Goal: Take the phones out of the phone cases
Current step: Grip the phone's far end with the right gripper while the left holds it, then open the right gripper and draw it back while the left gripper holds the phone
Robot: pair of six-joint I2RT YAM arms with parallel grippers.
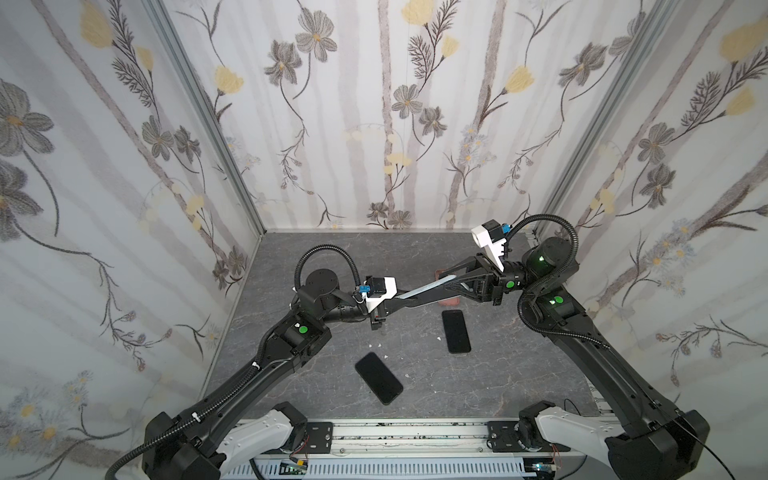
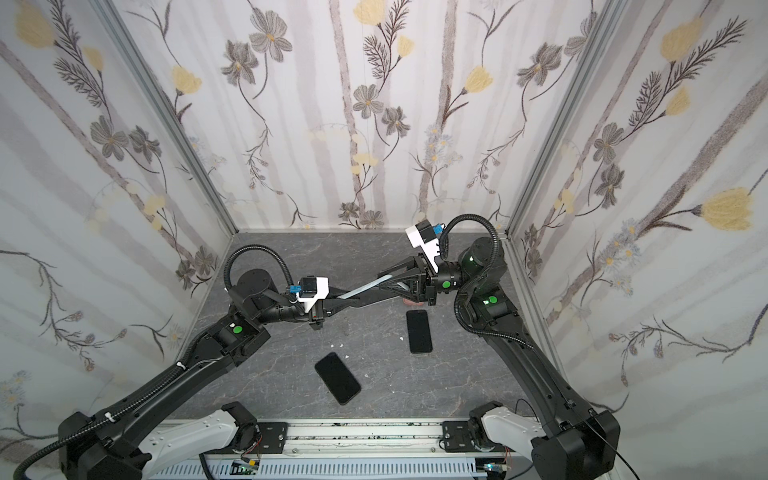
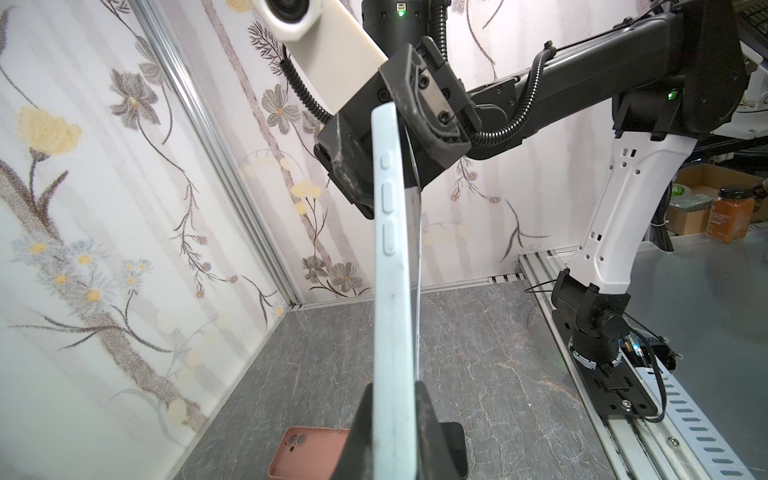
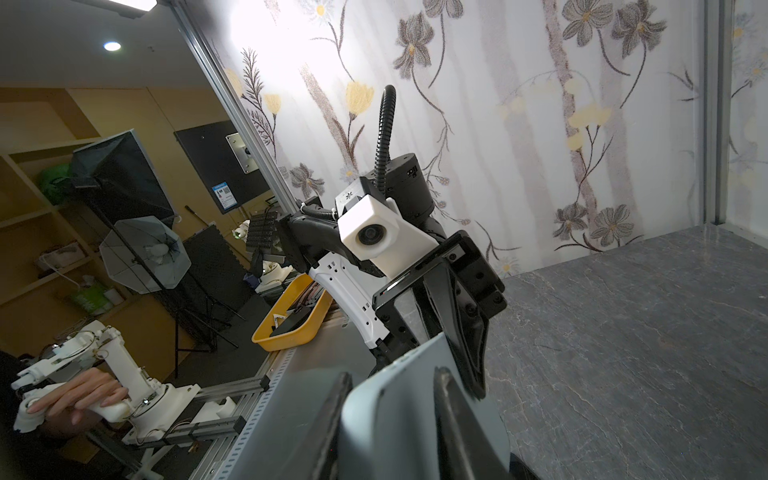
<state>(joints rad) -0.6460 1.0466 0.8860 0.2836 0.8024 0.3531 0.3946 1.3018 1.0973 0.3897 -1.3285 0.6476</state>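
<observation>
A light-blue phone case (image 1: 428, 287) hangs in the air over the middle of the table, held at both ends. In the left wrist view I see the case's side with its buttons (image 3: 390, 249). A thin dark edge of the phone (image 3: 417, 232) shows along it, bowed slightly off the case near the far end. My left gripper (image 3: 392, 386) is shut on the near end of the case. My right gripper (image 4: 390, 374) is shut on the other end, one finger on each face. In both top views the case spans the gap between the two grippers.
Two bare black phones lie on the grey table, one near the front (image 1: 378, 377) and one right of centre (image 1: 456, 331). An empty pink case (image 3: 307, 453) lies on the table under the grippers. Flowered walls close three sides, and a rail (image 1: 415, 436) runs along the front.
</observation>
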